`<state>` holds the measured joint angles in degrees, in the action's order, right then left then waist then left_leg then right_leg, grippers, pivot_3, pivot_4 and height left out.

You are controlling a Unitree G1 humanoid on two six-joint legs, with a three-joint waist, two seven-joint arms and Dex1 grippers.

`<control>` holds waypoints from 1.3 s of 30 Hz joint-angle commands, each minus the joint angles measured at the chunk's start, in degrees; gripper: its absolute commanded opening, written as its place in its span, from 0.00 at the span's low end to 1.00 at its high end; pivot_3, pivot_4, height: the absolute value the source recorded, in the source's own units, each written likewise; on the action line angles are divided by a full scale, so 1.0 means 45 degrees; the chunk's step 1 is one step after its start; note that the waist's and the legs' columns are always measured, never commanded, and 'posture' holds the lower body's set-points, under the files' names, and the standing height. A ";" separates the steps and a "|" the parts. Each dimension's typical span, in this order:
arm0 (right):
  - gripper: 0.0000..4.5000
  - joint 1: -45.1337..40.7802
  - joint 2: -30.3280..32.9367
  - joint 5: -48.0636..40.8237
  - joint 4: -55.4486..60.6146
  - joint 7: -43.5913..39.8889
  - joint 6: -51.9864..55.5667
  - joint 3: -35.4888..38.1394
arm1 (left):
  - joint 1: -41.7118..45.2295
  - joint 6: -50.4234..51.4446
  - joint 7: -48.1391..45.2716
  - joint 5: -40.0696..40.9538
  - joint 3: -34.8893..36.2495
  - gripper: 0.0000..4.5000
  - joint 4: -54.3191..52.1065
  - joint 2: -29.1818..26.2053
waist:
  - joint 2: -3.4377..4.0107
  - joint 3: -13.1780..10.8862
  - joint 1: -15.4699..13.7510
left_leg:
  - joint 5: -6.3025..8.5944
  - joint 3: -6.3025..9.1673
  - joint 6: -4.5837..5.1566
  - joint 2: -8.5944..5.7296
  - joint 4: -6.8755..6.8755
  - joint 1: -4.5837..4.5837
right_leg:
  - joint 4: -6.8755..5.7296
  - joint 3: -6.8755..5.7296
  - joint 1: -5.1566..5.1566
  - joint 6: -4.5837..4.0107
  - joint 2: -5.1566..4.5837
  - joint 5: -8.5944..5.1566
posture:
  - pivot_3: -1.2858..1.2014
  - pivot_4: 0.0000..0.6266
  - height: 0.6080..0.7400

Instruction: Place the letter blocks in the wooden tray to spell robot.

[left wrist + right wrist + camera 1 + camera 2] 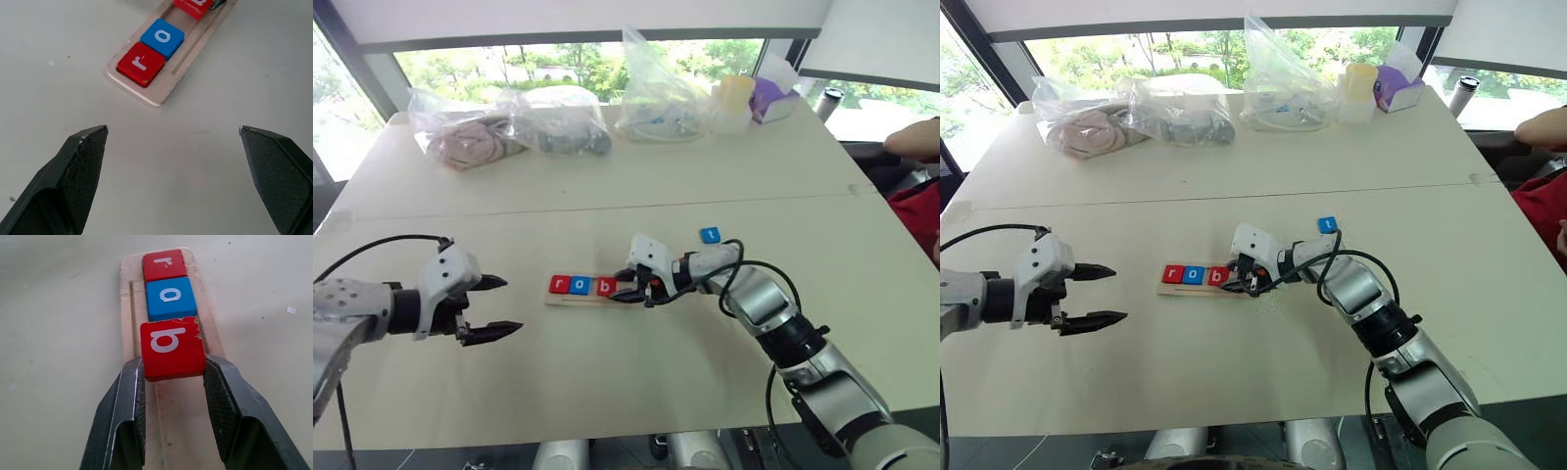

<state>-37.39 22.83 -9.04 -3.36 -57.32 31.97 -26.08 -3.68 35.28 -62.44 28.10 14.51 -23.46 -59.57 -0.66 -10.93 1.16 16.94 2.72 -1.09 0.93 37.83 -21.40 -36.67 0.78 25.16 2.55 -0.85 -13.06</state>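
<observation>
Red b block (pixel 171 351) clamped between right gripper (pixel 173 382) fingers, over wooden tray (pixel 193 54), just beside blue o (pixel 163 37) and red r (pixel 141 62). Lower flat, butt against o, then release. Blue t (pixel 709 235) waits beyond. Left gripper (pixel 494 306) spread wide, idle.

Pale table (pixel 636 382): wooden tray (pixel 570 299), bags (pixel 509 127)

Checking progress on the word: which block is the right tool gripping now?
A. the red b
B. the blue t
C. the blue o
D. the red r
A: the right tool has a finger on each side of the red b, at the tray just to the right of the blue o.
</observation>
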 commanded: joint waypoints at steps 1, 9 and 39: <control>0.24 -0.0637 -0.0387 0.0501 -0.0621 -0.0233 -0.0782 -0.0356 | -0.0315 0.0184 0.0344 0.0259 0.0419 1.00 -0.0744 0.0209 | -0.0002 0.0001 0.0005 | 0.0000 -0.0004 0.0000 0.0001 0.0006 0.0005 | -0.0007 0.0002 -0.0001 0.0000 0.0002 0.0000 | 0.52 0.24 1.00; 0.24 -0.0821 -0.0723 0.0796 -0.1218 -0.0567 -0.1117 -0.0371 | -0.0519 0.0165 0.0655 0.0237 0.0349 1.00 -0.0921 0.0340 | -0.0003 0.0002 -0.0012 | 0.0000 0.0001 0.0000 0.0002 0.0028 0.0015 | -0.0089 0.0003 0.0019 -0.0007 0.0017 -0.0004 | 0.52 0.24 1.00; 0.99 -0.0781 -0.1071 0.0651 -0.0763 -0.0437 -0.1475 0.0782 | 0.0325 -0.0148 0.0962 -0.0175 -0.0809 1.00 -0.0543 0.0533 | -0.0003 0.0002 -0.0001 | 0.0000 -0.0001 0.0001 0.0004 0.0031 0.0019 | -0.0094 0.0010 0.0019 -0.0001 0.0025 0.0004 | 0.52 0.24 1.00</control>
<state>-39.92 18.06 -5.42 -8.64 -59.11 25.41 -23.56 -2.98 35.07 -58.39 27.44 10.39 -25.47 -57.20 -0.67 -10.92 1.15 16.93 2.72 -1.09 0.95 37.97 -21.31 -37.10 0.82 25.25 2.54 -0.73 -13.04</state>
